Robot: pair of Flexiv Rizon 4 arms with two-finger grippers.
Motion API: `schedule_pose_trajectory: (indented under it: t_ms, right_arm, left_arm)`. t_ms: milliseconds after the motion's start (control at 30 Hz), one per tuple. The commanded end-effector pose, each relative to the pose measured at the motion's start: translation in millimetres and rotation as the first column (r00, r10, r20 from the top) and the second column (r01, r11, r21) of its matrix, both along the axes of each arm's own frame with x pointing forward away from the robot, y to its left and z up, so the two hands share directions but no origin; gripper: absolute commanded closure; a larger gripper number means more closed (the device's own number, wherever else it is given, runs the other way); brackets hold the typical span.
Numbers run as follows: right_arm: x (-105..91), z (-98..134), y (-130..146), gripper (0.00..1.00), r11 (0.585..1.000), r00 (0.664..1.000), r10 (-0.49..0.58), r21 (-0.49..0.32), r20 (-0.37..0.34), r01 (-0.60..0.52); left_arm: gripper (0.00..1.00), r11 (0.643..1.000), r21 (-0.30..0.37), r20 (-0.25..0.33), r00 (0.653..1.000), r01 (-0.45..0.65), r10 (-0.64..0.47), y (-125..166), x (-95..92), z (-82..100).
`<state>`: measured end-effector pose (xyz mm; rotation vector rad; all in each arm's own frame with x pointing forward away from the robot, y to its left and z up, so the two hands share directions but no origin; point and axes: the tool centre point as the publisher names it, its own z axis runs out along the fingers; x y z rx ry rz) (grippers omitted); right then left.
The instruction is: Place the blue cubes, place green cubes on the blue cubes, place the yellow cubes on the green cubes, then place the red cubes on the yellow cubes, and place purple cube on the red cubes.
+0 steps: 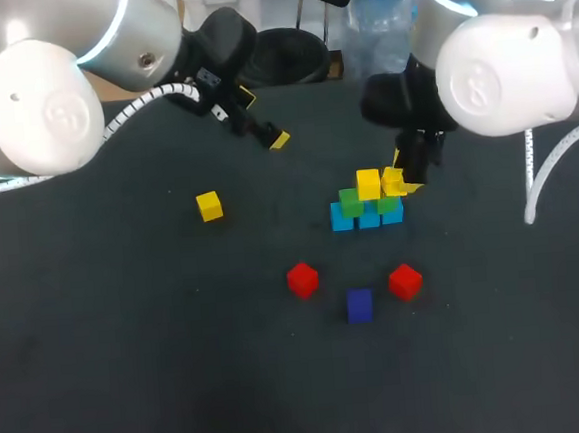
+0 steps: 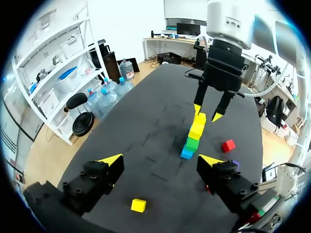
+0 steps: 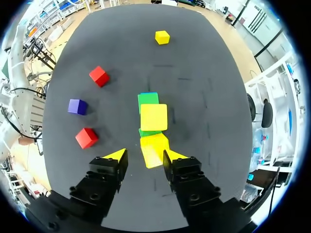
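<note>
Three blue cubes [image 1: 368, 218] form a row at centre right, with two green cubes [image 1: 350, 202] on them. One yellow cube [image 1: 368, 183] rests on the green layer. A second, slightly tilted yellow cube [image 3: 154, 149] sits on the other green cube between the fingers of my right gripper [image 3: 146, 155]. It lies against one finger with a gap to the other, so the jaws stand open. My left gripper [image 2: 160, 160] hangs open and empty at the back left [image 1: 273, 137]. A loose yellow cube [image 1: 208, 206], two red cubes [image 1: 303, 280] [image 1: 405, 281] and a purple cube [image 1: 359, 305] lie on the table.
The dark table [image 1: 129, 339] is bare at the left and along the front. The red and purple cubes lie just in front of the stack. My right arm [image 1: 499, 70] hangs over the back right.
</note>
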<state>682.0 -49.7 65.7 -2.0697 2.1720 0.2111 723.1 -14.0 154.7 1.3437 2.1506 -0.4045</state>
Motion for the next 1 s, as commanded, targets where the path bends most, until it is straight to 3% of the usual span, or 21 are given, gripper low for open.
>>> schedule_pose_trajectory:
  t_ms: [33, 500, 567, 633, 667, 767, 1000]
  right_arm:
    - [1.1, -0.7, 0.6, 0.55, 1.000, 1.000, -0.001, -0.002, -0.002, 0.001]
    - [7.7, 5.6, -6.8, 0.51, 1.000, 0.999, -0.025, -0.007, 0.035, 0.025]
    - [11.5, 3.7, -11.6, 0.42, 0.999, 0.998, -0.040, -0.021, 0.050, 0.041]
    - [17.1, -1.4, -15.9, 0.20, 0.998, 0.997, -0.055, -0.029, 0.062, 0.056]
    - [19.7, -3.9, -16.7, 0.15, 0.998, 0.996, -0.064, -0.023, 0.058, 0.066]
    - [31.5, -13.3, -17.4, 0.21, 0.997, 0.995, -0.071, -0.028, 0.073, 0.074]
    - [62.1, -25.1, -11.8, 0.48, 0.996, 0.992, -0.079, -0.033, 0.098, 0.083]
  left_arm:
    - [0.00, 1.000, 0.006, -0.003, 1.000, -0.003, 0.003, -1.4, 1.1, 0.4]
    - [0.00, 1.000, 0.006, -0.003, 1.000, -0.003, 0.003, -1.4, 1.1, 0.4]
    - [0.00, 1.000, 0.006, -0.003, 1.000, -0.003, 0.003, -1.4, 1.1, 0.4]
    - [0.00, 1.000, 0.006, -0.003, 1.000, -0.003, 0.003, -1.4, 1.1, 0.4]
    - [0.00, 1.000, 0.006, -0.003, 1.000, -0.003, 0.003, -1.4, 1.1, 0.4]
    - [0.00, 1.000, 0.006, -0.003, 1.000, -0.003, 0.003, -1.4, 1.1, 0.4]
    - [0.00, 1.000, 0.006, -0.003, 1.000, -0.003, 0.003, -1.4, 1.1, 0.4]
